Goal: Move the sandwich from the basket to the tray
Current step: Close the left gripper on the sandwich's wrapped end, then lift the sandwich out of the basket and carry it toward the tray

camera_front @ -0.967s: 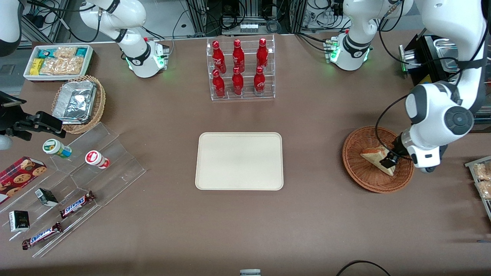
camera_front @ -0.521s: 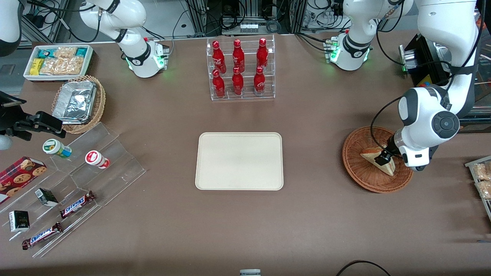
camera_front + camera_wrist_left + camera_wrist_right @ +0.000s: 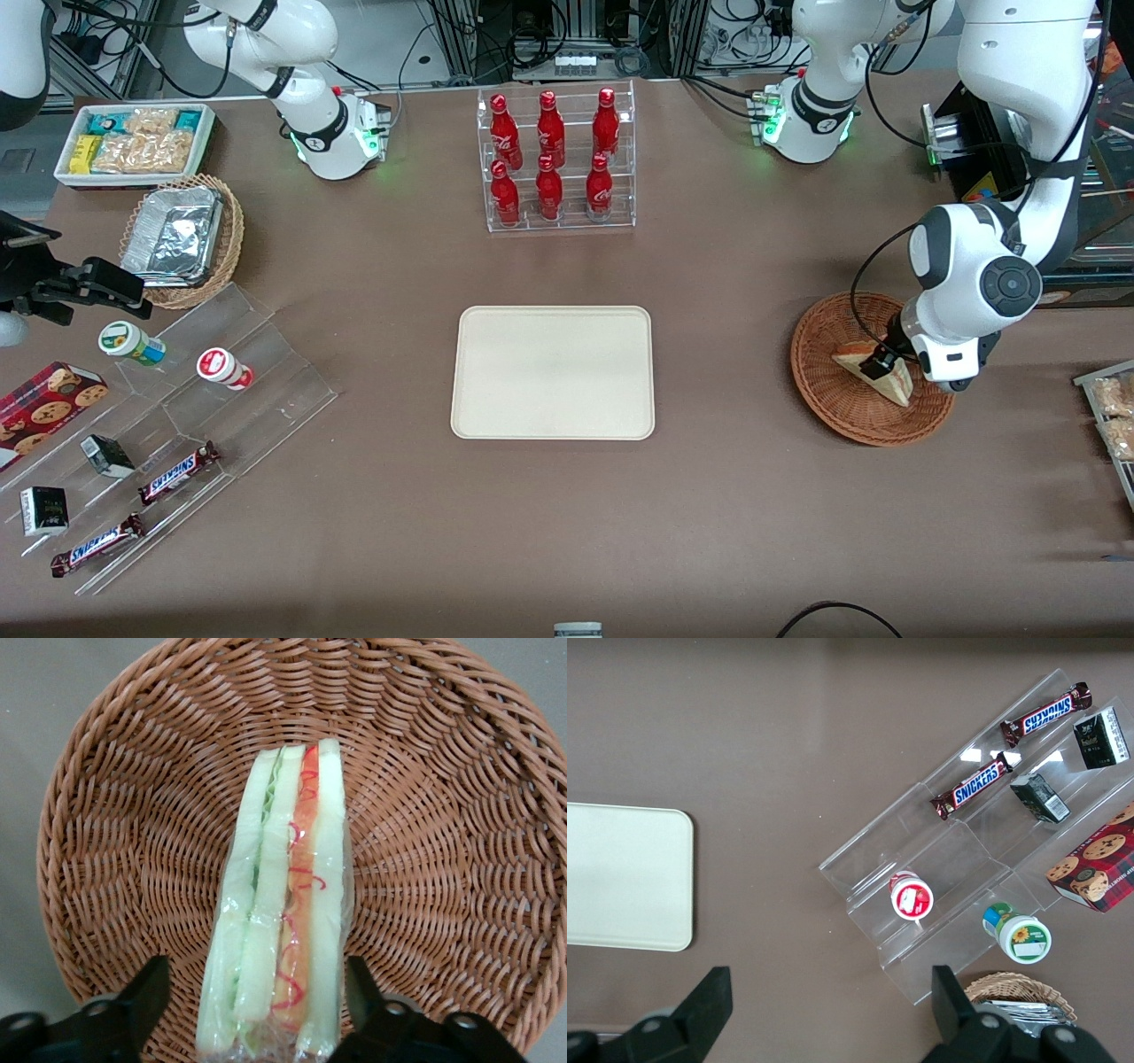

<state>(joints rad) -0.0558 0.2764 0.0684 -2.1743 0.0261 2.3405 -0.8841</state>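
Now, along the table's edge toward the parked arm's end sit a white bin of snack packets [image 3: 135, 142], a tan wicker basket with a foil container [image 3: 182, 239], and a clear stepped display [image 3: 190, 425] holding cups, small boxes and Snickers bars. Near the table's middle lies the cream tray [image 3: 553, 372], bare, with a clear rack of red bottles [image 3: 554, 159] farther from the front camera. Toward the working arm's end rests the reddish-brown basket [image 3: 842, 408], well apart from the tray. Inside it the sandwich [image 3: 279, 904] stands on edge, its red and green filling layers showing in the wrist view. The gripper [image 3: 257, 1014] is down in the basket, its jaws spread apart with one finger on each side of the sandwich, not closed on it.
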